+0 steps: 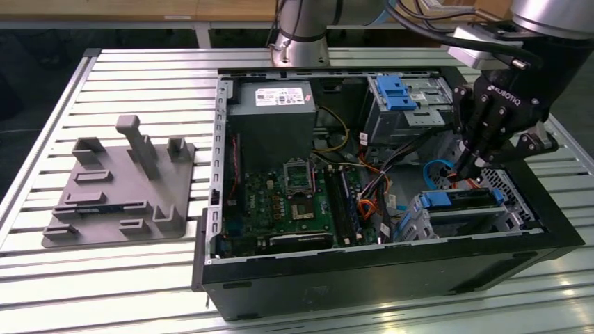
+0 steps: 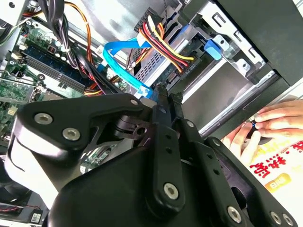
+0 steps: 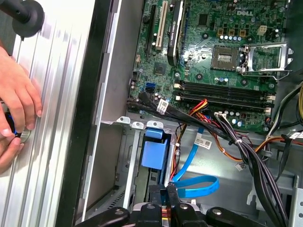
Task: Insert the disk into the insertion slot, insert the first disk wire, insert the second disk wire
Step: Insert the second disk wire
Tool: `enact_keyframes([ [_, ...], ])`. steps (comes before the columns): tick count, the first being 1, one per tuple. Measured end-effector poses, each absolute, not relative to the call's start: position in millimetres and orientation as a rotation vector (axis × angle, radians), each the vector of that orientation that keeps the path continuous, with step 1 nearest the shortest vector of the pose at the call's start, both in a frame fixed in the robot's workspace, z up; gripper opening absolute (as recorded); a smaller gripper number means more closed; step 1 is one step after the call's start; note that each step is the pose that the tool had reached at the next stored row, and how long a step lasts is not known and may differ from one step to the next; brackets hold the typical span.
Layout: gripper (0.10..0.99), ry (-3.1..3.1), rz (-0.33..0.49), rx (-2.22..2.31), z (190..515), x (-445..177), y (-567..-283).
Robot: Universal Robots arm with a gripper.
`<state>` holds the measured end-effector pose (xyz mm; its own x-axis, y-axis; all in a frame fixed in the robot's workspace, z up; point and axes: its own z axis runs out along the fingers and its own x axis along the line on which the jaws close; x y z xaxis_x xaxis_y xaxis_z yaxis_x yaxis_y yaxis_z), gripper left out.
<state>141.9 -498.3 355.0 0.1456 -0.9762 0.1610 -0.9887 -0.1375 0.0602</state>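
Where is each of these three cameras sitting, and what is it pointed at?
Exterior view: off the arm, looking down on the open computer case on the slatted table; the arm and black claw show, reaching into the case.
First wrist view: on the arm, facing the motherboard; claw at the edge.
Second wrist view: on the arm, facing the cables; claw up close.
Shared: both wrist views show the blue ribbon cable and a person's hands.

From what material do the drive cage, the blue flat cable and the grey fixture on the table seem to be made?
The drive cage looks like bare silver sheet metal, perforated with holes. The blue flat cable seems a flexible glossy plastic ribbon, since it bends in a loop. The grey fixture is matte and uniform, probably moulded or printed plastic.
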Motion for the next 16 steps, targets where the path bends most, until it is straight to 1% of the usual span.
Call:
enact_keyframes([
  [2, 0.161, -1.956, 0.124, 2.258, 354.7, 141.9, -498.3],
  [16, 0.161, -1.983, 0.121, 2.233, 354.5, 146.2, -498.2],
])
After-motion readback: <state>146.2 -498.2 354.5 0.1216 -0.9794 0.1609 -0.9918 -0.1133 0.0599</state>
